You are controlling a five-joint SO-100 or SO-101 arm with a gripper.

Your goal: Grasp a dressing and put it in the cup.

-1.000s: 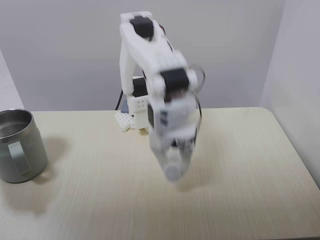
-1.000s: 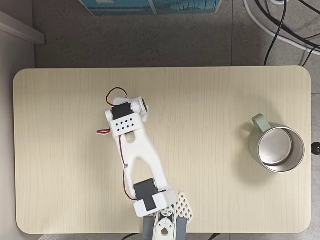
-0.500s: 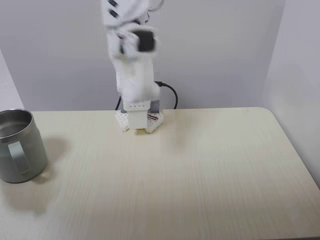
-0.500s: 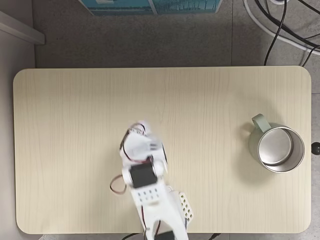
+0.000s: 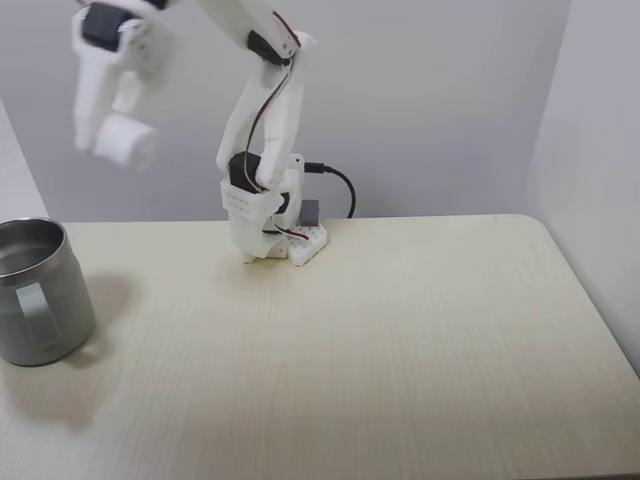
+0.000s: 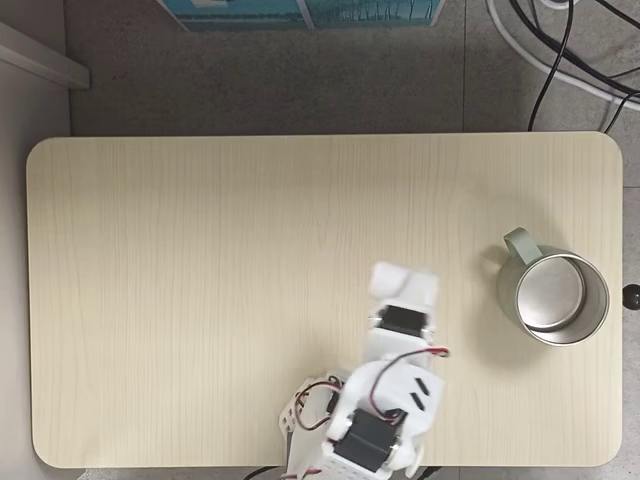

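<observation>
Pale wood bench [image 6: 200,250] carries the cup [image 5: 35,290] at one end, upright. Claw [image 5: 118,135] is raised high, up and to the right of the cup, jaws closed on the dressing [image 5: 125,142]; image is blurred.

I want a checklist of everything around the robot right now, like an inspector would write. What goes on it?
Surface: pale wood-grain table with rounded corners, bare apart from the things below.
Job's things: squat brushed-steel mug with a loop handle stands upright near the table's right end in the view from above; small white gauze roll is up in the air, above the mug's side of the table.
Clutter: nothing seen on the table.
Grippers: white two-finger gripper is raised high with the roll at its tip; blurred.
Cables: black cable at the arm's base; black and white cables on the floor.
Surroundings: grey wall, grey floor, teal box.
</observation>
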